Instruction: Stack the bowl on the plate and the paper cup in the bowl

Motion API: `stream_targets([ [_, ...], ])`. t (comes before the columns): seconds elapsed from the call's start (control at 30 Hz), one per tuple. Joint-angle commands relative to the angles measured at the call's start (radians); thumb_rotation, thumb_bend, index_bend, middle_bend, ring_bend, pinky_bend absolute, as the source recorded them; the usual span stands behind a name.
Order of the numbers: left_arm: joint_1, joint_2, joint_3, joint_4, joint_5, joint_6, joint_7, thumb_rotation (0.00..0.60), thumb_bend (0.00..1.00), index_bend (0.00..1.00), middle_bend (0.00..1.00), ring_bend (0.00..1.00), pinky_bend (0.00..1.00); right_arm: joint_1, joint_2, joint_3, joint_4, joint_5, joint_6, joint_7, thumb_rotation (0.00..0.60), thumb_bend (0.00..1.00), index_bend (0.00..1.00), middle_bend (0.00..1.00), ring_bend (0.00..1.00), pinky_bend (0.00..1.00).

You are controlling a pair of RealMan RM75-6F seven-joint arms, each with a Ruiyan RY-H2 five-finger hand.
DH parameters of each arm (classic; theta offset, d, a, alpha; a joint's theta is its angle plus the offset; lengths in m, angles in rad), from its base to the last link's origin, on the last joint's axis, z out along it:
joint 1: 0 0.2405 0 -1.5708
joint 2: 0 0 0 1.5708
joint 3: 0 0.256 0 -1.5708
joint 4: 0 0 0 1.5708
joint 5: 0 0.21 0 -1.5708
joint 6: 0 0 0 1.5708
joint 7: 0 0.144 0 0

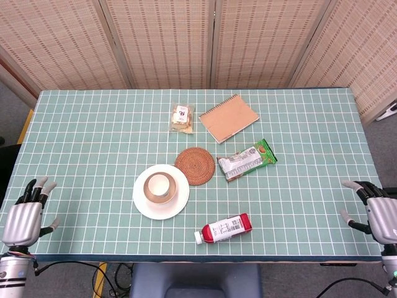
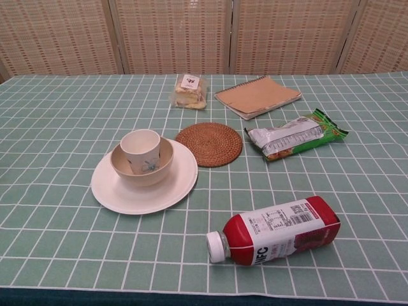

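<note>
The paper cup is standing upright, mouth up, inside the bowl, which is sitting upright on the plate just left of the round woven mat near the middle of the bench. Only the head view is showing the hands, while the chest view is showing a small pattern on the cup's side. The left hand and right hand are hovering at the bench's near corners, well apart from the stack, fingers spread and holding nothing.
</note>
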Motion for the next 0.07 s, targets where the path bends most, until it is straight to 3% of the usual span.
stream_targets([
  [0.03, 0.007, -0.004, -0.01, 0.0, 0.011, -0.001, 0.004, 0.6, 0.19, 0.15, 0.0, 0.05, 0.31, 0.001, 0.001, -0.001, -0.003, 0.0, -0.001, -0.004, 0.6, 0.28, 0.24, 0.29, 0.2, 0.3],
  [0.07, 0.008, -0.005, -0.014, 0.001, 0.014, -0.001, 0.004, 0.6, 0.19, 0.15, 0.0, 0.05, 0.31, 0.001, 0.001, -0.001, -0.004, 0.0, 0.0, -0.004, 0.6, 0.28, 0.24, 0.29, 0.2, 0.3],
])
